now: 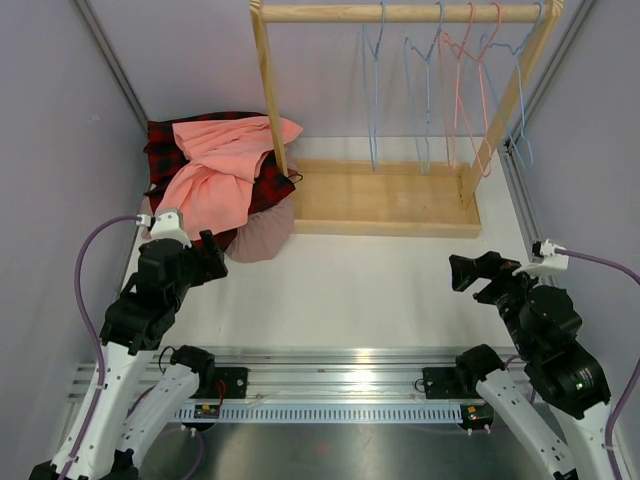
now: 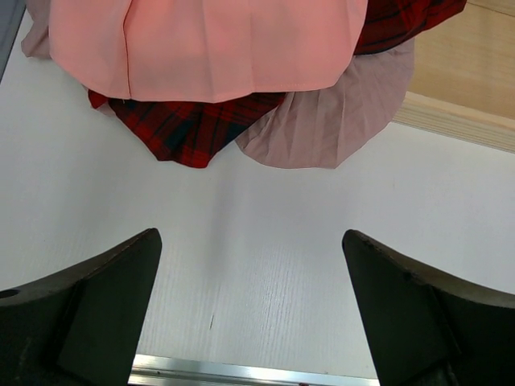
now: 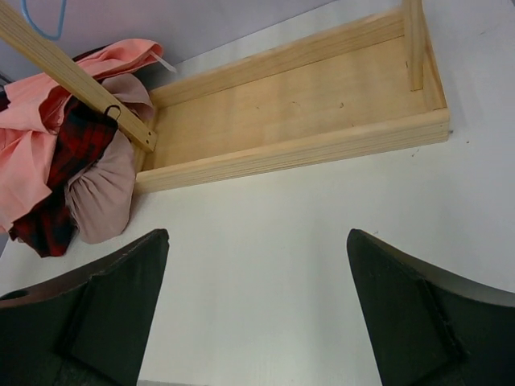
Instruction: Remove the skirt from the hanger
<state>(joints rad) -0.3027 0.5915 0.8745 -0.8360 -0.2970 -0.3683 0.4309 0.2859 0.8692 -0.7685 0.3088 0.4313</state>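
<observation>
Several wire hangers [image 1: 430, 90], blue and pink, hang bare on the wooden rack's rail [image 1: 400, 13]. No skirt hangs on them. A pile of skirts lies at the back left: a salmon-pink one [image 1: 225, 165] on top of a red plaid one [image 1: 165, 140] and a dusty-pink one [image 1: 262, 237]. The left wrist view shows the salmon [image 2: 209, 48], plaid [image 2: 181, 129] and dusty-pink [image 2: 330, 121] skirts. My left gripper [image 1: 215, 255] [image 2: 251, 241] is open and empty just before the pile. My right gripper [image 1: 470, 272] [image 3: 257, 241] is open and empty over bare table.
The wooden rack base [image 1: 385, 200] [image 3: 306, 104] stands at the back centre, its left post [image 1: 268, 90] beside the pile. Purple walls close in both sides. A metal rail [image 1: 330, 385] runs along the near table edge.
</observation>
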